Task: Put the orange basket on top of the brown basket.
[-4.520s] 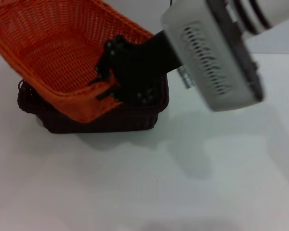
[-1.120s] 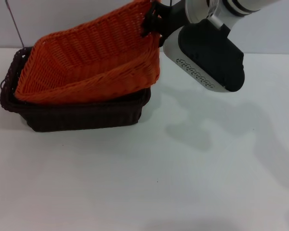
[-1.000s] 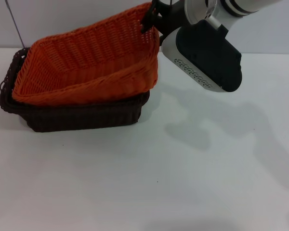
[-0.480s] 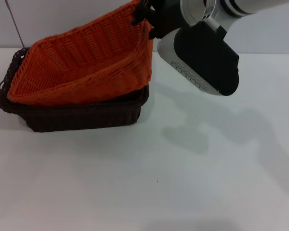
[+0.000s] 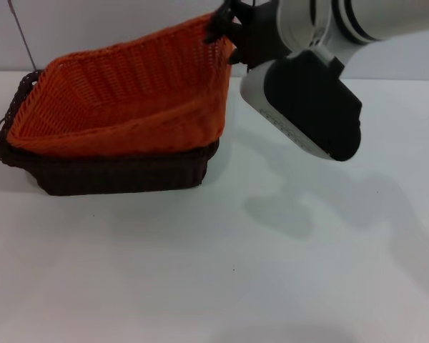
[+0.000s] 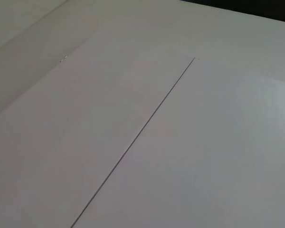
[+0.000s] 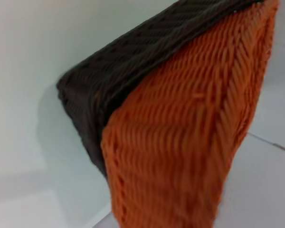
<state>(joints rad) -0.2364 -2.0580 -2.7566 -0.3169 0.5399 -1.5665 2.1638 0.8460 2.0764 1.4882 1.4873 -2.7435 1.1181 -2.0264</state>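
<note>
My right gripper [image 5: 225,32] is open around the rim at the far right corner of the orange basket [image 5: 121,100]. The orange basket sits tilted inside the brown basket [image 5: 114,171], right end lifted. I cannot see my left gripper.

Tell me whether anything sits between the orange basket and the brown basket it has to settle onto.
Nothing visible does. The orange basket already rests tilted in the brown basket, its right end propped up on the brown basket. No other object shows between them.
</note>
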